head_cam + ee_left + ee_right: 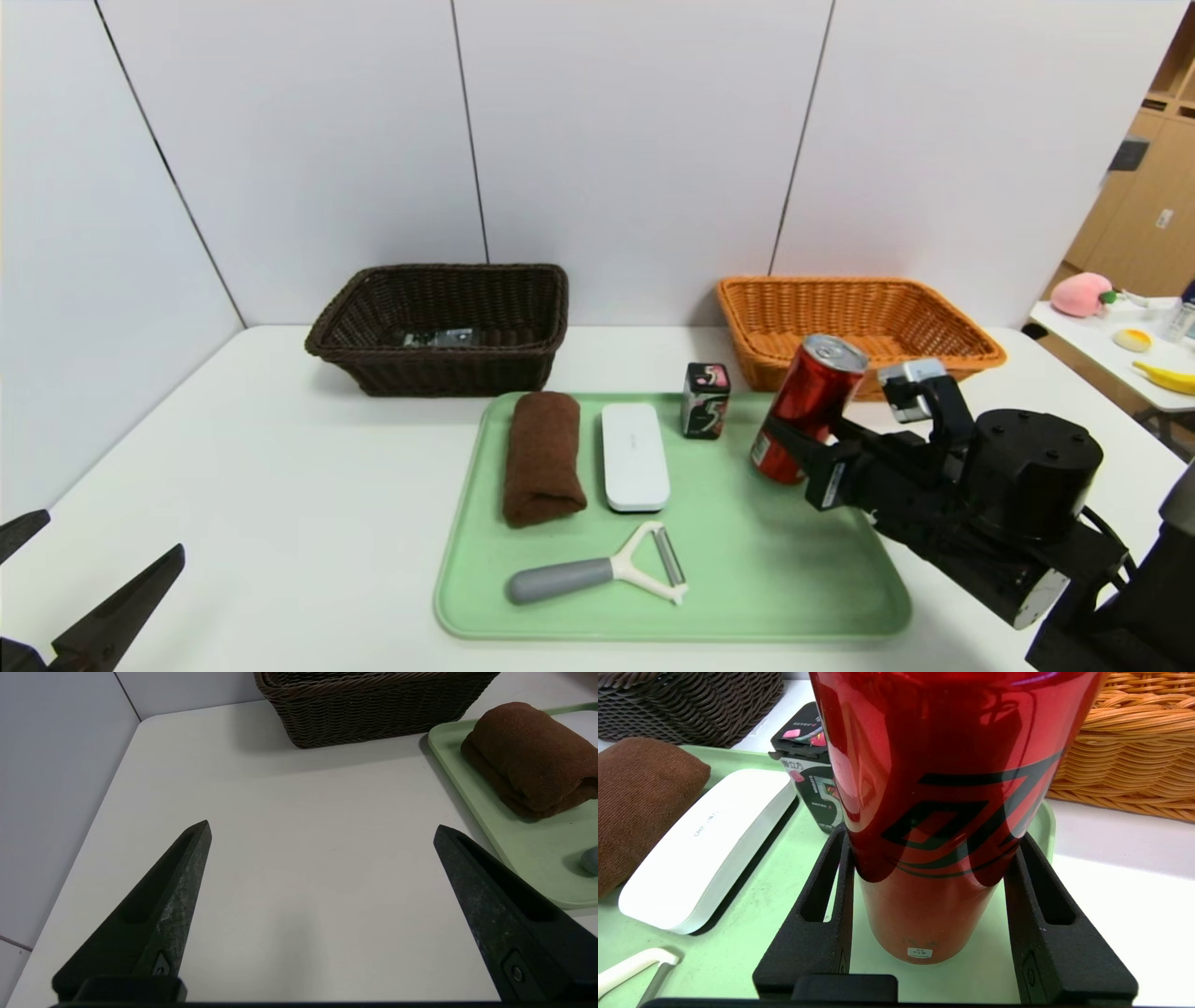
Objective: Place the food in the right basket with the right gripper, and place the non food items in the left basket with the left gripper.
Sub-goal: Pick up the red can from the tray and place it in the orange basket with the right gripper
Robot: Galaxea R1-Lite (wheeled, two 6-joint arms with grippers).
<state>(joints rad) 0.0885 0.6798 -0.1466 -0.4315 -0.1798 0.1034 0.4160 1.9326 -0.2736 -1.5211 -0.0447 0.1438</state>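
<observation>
My right gripper (789,448) is shut on a red can (808,407), held tilted just above the right part of the green tray (803,588). In the right wrist view the can (934,812) sits between both fingers (822,914). On the tray lie a rolled brown towel (542,456), a white case (634,455), a dark gum box (705,399) and a grey-handled peeler (607,568). The dark left basket (439,327) holds a small dark item. The orange right basket (854,322) stands behind the can. My left gripper (322,830) is open and empty at the near left of the table.
The white table (280,485) ends at wall panels behind both baskets. A side table (1111,350) at the far right holds a peach toy, a banana and other small things. The towel (532,758) and dark basket (373,704) show in the left wrist view.
</observation>
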